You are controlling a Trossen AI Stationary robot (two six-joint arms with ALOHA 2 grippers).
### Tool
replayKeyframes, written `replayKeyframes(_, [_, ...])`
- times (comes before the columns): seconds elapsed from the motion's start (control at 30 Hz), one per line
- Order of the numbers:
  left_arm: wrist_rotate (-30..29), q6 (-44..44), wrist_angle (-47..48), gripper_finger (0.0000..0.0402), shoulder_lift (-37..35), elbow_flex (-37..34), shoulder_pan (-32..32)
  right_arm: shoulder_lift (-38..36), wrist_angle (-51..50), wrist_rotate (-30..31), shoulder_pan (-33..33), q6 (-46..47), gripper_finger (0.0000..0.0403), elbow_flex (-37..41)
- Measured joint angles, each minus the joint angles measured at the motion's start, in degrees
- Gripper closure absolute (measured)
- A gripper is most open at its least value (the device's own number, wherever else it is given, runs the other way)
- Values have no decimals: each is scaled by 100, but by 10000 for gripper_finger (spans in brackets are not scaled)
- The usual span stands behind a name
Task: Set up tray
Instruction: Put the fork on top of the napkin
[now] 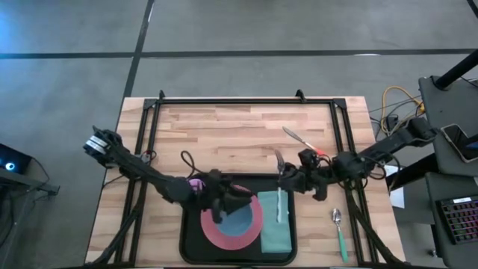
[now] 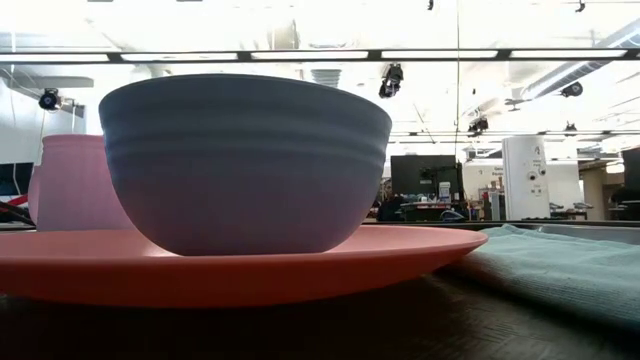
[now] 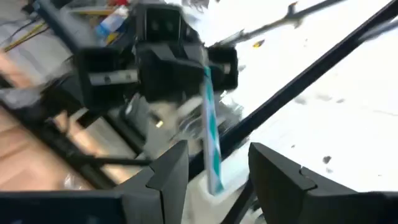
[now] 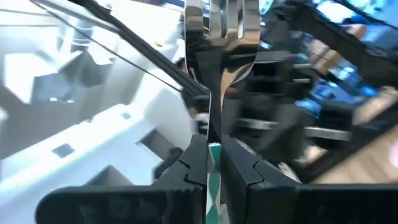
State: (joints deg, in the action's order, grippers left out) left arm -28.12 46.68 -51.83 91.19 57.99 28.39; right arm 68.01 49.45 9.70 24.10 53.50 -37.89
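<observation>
R claw (image 4: 208,163) grips fork (image 4: 222,37); L claw (image 3: 217,171) open over tray (image 1: 190,246).

A robotics lab in a big open workspace

Long ceiling light strips (image 2: 300,55), exposed pipes and ceiling-hung cameras (image 2: 390,80) run over benches with monitors (image 2: 425,178) and a white machine (image 2: 527,177). A butcher-block table (image 1: 224,134) in a black metal frame (image 1: 246,100) stands on a grey concrete floor (image 1: 75,45), with loose cables (image 1: 392,104) and a keyboard (image 1: 457,220) alongside.
</observation>
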Motion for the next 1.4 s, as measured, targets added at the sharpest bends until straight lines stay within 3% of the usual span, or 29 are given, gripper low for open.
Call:
replayKeyframes(0.2, [563,-7,-861,254,294,-89,-298,287,331,10,-13,7,390,-78])
replayKeyframes(0.47, [1624,-11,90,254,683,779,-709,850,796,-117,-82,180,390,-400])
replayKeyframes(1.4, [1812,-216,0,255,717,947,-759,951,806,-117,-227,72,383,-404])
